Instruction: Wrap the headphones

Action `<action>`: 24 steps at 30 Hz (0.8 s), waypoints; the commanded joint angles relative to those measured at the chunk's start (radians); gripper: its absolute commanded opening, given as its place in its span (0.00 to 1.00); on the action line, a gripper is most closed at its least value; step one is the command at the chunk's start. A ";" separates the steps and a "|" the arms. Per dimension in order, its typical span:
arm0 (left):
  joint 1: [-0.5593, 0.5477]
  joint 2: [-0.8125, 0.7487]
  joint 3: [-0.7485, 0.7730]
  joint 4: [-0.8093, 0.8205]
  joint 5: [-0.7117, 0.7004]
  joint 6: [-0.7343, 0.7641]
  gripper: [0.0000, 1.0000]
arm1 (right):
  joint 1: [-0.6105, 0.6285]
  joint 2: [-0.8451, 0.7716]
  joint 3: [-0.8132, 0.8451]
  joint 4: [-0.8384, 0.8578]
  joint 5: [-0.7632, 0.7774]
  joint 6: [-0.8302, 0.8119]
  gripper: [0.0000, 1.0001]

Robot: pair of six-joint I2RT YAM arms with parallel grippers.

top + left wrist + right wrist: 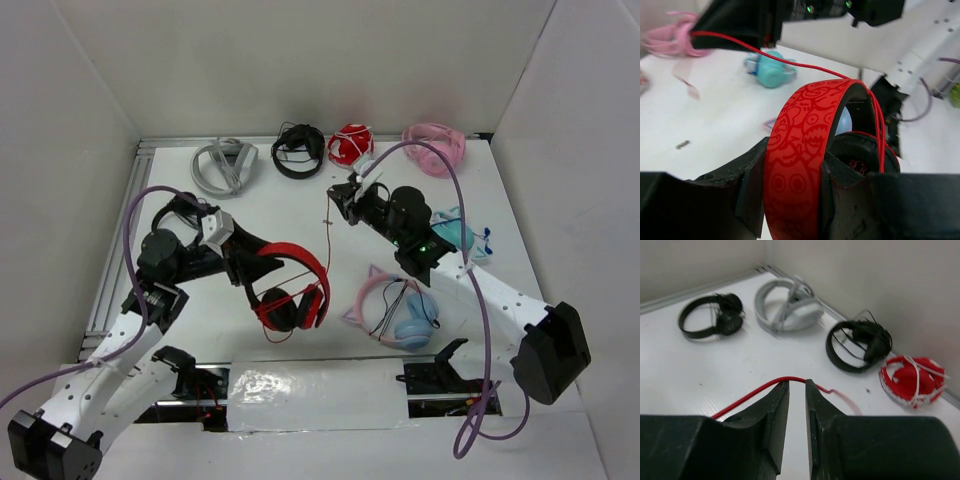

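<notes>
Left: left gripper (pixel 243 262) clamped shut on the band of the headphones (pixel 290 305), near the centre of the table (pixel 280 210). Right: right gripper (pixel 797 390), jaws narrowly parted, cable (pixel 747 396) crossing the tips unpinched. Good winding likely required closing on the cable and keeping it taut.

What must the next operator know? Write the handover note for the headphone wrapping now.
Left gripper: shut on the patterned headband of the red over-ear headphones.
Right gripper: jaws slightly apart, with the thin red cable lying across its tips.
Done: a few cable strands appear looped over the headband.
Left: wind on the length stretched between the arms, then secure the end.
</notes>
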 commanded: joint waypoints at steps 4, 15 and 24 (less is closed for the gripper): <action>-0.004 0.023 0.108 0.055 0.227 -0.101 0.00 | 0.005 -0.049 0.015 0.142 -0.231 0.050 0.25; -0.004 0.098 0.221 0.067 0.263 -0.348 0.00 | 0.083 0.120 0.075 0.189 -0.379 0.087 0.27; -0.001 0.140 0.389 -0.226 0.006 -0.461 0.00 | 0.074 0.063 -0.017 0.250 -0.092 0.225 0.33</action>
